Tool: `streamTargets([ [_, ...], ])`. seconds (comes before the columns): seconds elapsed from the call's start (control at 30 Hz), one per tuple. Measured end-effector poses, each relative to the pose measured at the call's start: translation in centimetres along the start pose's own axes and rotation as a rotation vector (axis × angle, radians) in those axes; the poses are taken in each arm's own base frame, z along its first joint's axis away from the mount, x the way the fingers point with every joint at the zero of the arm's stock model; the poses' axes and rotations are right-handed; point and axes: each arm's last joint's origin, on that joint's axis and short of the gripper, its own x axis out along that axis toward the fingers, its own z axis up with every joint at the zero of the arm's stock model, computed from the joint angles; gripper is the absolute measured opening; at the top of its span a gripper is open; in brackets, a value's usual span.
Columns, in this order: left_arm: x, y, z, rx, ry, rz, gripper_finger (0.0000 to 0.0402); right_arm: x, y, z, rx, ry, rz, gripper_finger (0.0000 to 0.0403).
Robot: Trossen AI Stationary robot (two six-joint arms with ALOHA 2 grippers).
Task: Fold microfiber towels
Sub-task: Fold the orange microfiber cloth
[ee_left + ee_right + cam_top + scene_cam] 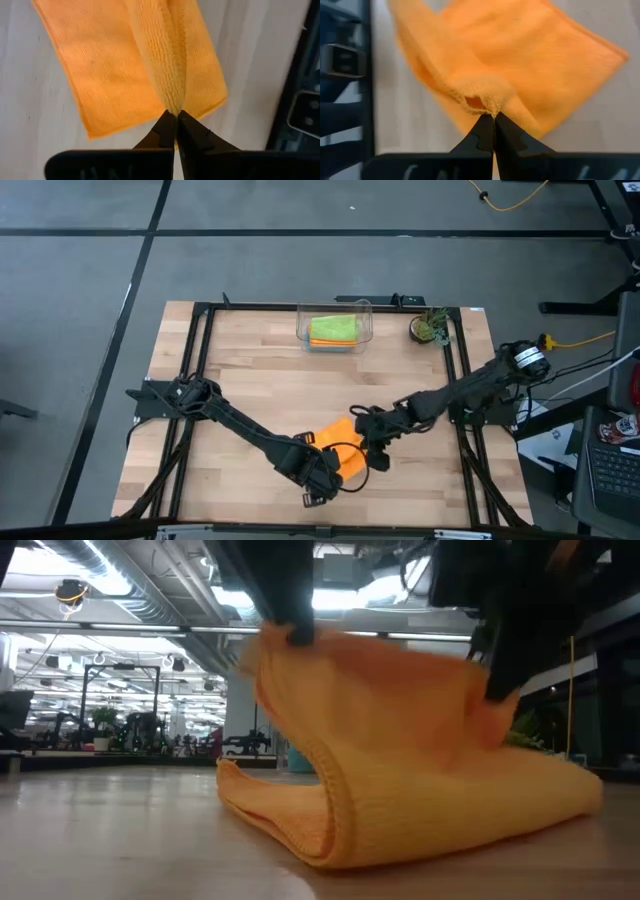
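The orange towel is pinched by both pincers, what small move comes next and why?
Probably carry the raised edge across and lower it. Both the left pincer and the right pincer are shut on the orange towel, which is lifted above its half-folded lower layer.

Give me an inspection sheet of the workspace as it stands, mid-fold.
Surface: wooden table, black frame around it.
Job's things: orange towel near the front edge, partly folded, upper layer lifted; green towel over an orange one in the clear bin at the back.
Clutter: small potted plant at the back right.
End effectors: left end effector shut on the orange towel's edge; right end effector shut on another edge.
Cables: yellow cable on the floor at right.
Surroundings: grey floor; equipment in the room behind.
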Motion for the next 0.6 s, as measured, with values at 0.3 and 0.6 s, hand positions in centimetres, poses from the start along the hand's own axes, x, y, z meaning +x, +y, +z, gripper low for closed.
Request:
streamTargets([
  [0.3, 2.2, 1.8, -0.2, -0.027, 0.058, 0.06, 0.0, 2.2, -2.1, 0.7, 0.049, 0.019, -0.072, 0.0006],
  [0.6, 2.9, 2.3, -0.7, -0.045, 0.062, 0.117, 0.0021, 2.1, -2.9, 1.4, 0.038, -0.064, -0.165, 0.0022],
])
